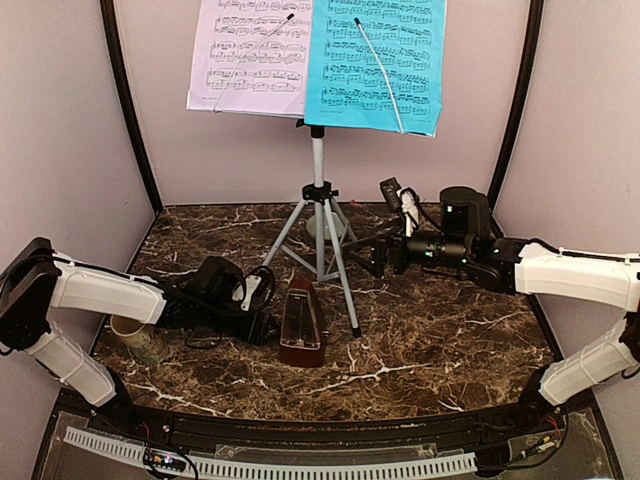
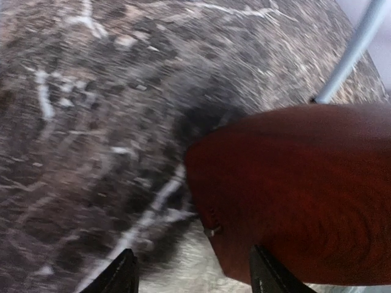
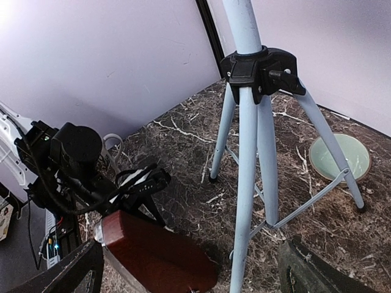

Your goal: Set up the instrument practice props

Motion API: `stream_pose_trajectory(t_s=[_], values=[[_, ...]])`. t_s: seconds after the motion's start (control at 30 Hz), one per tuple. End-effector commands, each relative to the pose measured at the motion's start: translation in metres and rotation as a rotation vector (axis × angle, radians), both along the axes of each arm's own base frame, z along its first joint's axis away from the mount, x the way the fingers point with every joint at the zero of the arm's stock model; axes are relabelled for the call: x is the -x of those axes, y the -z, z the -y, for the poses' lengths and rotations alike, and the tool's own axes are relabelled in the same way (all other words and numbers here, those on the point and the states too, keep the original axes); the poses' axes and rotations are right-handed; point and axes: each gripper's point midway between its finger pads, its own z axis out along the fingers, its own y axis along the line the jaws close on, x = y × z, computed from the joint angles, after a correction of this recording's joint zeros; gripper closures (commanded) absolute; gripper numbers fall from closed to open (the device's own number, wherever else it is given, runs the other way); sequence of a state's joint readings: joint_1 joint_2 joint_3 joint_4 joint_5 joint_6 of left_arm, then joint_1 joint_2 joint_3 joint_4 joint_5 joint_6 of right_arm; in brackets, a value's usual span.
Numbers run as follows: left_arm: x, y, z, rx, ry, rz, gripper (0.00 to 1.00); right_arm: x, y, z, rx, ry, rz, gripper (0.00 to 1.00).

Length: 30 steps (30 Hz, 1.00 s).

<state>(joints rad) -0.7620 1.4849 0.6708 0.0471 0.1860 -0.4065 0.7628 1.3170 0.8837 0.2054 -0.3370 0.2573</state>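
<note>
While lilac sheet (image 1: 250,55) and bright-blue sheet (image 1: 380,60) sat on the silver tripod music stand (image 1: 318,160), placing seemed in hand | dark-brown wooden pyramid metronome (image 1: 300,325) stood upright by its legs | left gripper (image 2: 192,278) spread beside it, right gripper (image 1: 365,262) spread | next: close left gripper.

Wide overview from high behind; left wrist view low, facing the metronome (image 3: 153,256) (right one higher, facing the music stand legs)

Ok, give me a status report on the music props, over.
Left gripper open at the metronome. Right gripper open, facing the music stand legs. Lilac sheet and blue sheet up on it. Green bowl beside its legs, mug near left.
</note>
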Motion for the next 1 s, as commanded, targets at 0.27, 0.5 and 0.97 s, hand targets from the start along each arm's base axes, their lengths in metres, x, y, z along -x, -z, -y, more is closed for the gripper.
stream_pose_trajectory(t_s=[0.27, 0.5, 0.97], values=[[0.047, -0.020, 0.056, 0.176, 0.242, 0.071, 0.38, -0.002, -0.012, -0.004, -0.028, -0.013, -0.022, 0.00], [0.046, -0.043, 0.023, 0.255, 0.180, 0.284, 0.37, -0.007, -0.009, -0.010, -0.006, 0.050, -0.081, 0.00], [0.026, -0.035, -0.003, 0.212, 0.003, 0.332, 0.38, 0.026, 0.033, -0.049, 0.146, 0.402, -0.243, 0.00]])
